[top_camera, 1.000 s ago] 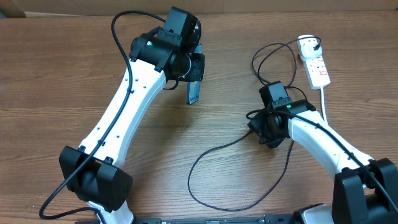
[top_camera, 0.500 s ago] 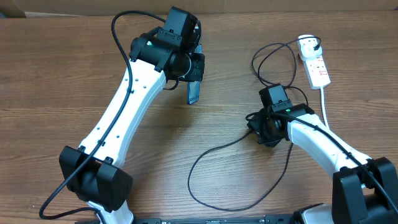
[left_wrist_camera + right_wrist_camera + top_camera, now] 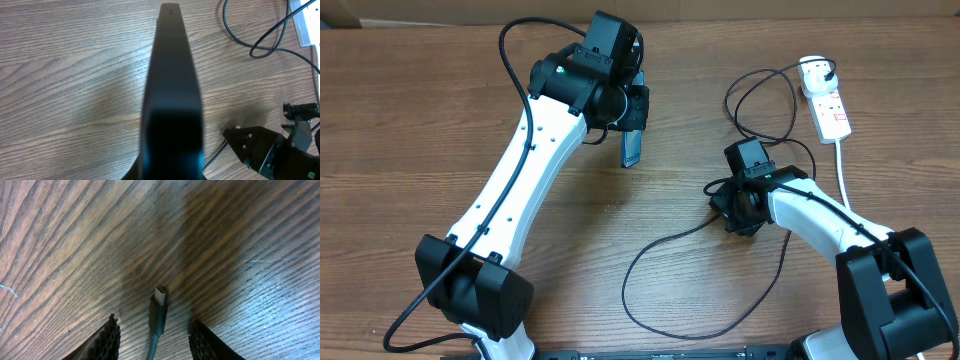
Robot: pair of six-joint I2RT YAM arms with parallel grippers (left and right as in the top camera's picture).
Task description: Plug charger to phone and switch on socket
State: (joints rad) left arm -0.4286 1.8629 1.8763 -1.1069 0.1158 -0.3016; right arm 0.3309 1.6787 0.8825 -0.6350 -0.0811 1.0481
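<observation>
Wood-grain table is carrying everything. From the left wrist, the phone is blurring into a dark slab, hiding the left claw clamping it on edge. Well right of the phone, the right arm is bending low; the right claw is holding its fingers apart, flanking the charger tip without touching it. The socket is lying farther right.

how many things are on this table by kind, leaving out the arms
phone: 1
black charger cable: 1
white power strip: 1
total: 3
</observation>
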